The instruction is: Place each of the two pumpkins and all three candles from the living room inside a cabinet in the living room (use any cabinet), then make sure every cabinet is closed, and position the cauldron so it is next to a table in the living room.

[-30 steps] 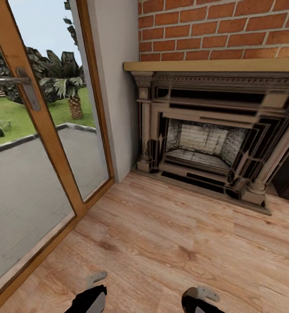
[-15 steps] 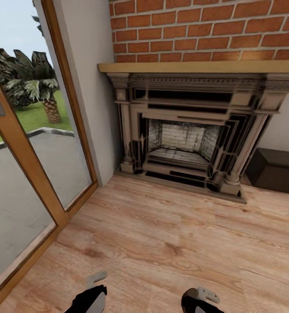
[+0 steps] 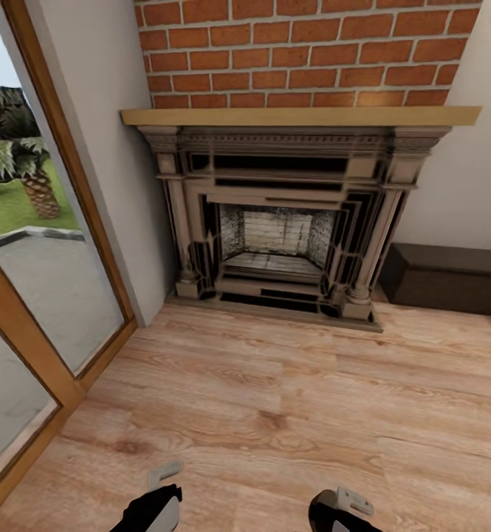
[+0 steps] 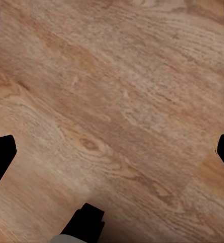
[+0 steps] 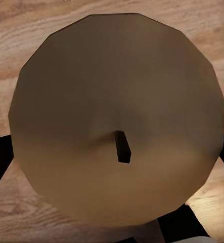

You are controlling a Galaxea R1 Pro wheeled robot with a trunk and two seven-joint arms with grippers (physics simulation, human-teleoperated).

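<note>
A round, dull brown candle [image 5: 117, 91] with a short dark wick sits between the two dark fingers of my right gripper [image 5: 112, 157], which press on its sides above the wooden floor. My left gripper [image 4: 112, 152] is open, its fingers wide apart over bare floorboards and nothing between them. In the head view the end of the low dark brown cabinet [image 3: 452, 277] stands against the wall to the right of the fireplace. Both arm ends show at the bottom edge, left arm [image 3: 153, 510] and right arm [image 3: 334, 513].
A dark carved fireplace [image 3: 278, 236] with a wooden mantel stands ahead under a red brick wall. A wood-framed glass door [image 3: 38, 295] runs along the left. Wooden floor [image 3: 275, 399] stretches between me and the fireplace.
The head view has swung to the right: the fireplace and the glass door slid left in the picture and the dark cabinet came further into sight. The arms kept their place.
</note>
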